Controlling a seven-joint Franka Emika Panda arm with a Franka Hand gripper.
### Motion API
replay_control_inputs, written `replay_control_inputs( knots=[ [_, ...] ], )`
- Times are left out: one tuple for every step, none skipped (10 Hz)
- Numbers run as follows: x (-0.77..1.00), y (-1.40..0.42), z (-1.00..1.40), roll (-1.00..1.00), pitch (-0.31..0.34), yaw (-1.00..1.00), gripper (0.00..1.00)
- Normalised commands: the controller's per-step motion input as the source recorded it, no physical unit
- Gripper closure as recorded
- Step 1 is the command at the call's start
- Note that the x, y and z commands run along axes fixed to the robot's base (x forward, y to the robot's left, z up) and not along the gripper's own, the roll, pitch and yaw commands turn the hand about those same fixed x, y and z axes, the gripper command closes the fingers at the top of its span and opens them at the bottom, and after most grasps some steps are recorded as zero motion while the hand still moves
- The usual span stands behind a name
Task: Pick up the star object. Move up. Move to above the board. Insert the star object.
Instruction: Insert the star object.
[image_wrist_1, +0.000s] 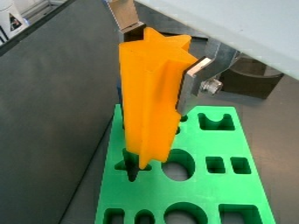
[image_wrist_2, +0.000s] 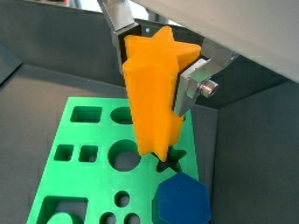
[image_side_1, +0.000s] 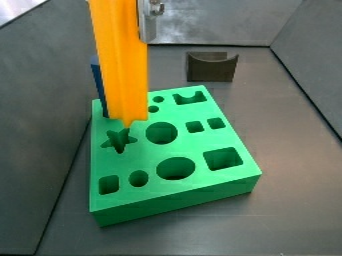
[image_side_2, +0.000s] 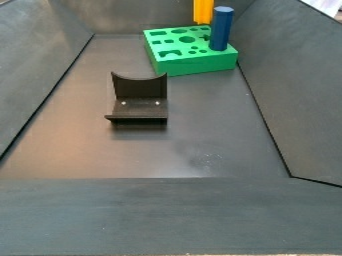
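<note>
Dark grey walls box in a dark tabletop (image_side_2: 160, 150), and all the action sits at one end of it. Up top, the pincer (image_wrist_2: 158, 54) is clamped on the upper part of the star object (image_wrist_2: 156, 96), silver fingers (image_wrist_2: 198, 77) pressed against opposite sides in both wrist views, so the peg hangs upright and cannot swing. That vertical hold makes sense: a star-section peg only enters a star-shaped hole if it goes in straight and turned to match.

Follow the orange peg down and its lower end is still above the board, a little short of the star hole (image_side_1: 118, 140); in a side view the dark points of the hole show below its tip. How high it hovers I cannot tell. My read is that the insert step is under way, with the pincer holding until the peg is seated.

Just beside it, a blue peg (image_side_2: 222, 28) stands upright in the board, close enough to crowd the fingers. Well apart on the tabletop, the fixture (image_side_2: 135, 100) stands unused.
</note>
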Motion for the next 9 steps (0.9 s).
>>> replay_control_inputs(
  knots=[
    [-0.17,0.0,-0.25,0.07,-0.041,0.0,1.0],
    [-0.45,0.0,-0.66,0.29,-0.083,0.0,1.0],
    [-0.49,0.0,-0.71,0.28,-0.114,0.0,1.0],
    [-0.25,-0.01,-0.36,0.06,-0.109,0.0,1.0],
    [-0.04,-0.08,-0.11,0.0,-0.097,0.05,1.0],
    [0.0,-0.19,-0.35,0.01,-0.087,0.1,1.0],
    [0.26,-0.16,-0.45,0.04,-0.016,0.17,1.0],
    [0.34,-0.06,-0.55,0.07,-0.009,0.26,1.0],
    [0.18,0.0,-0.53,0.15,-0.001,0.37,1.0]
  ],
)
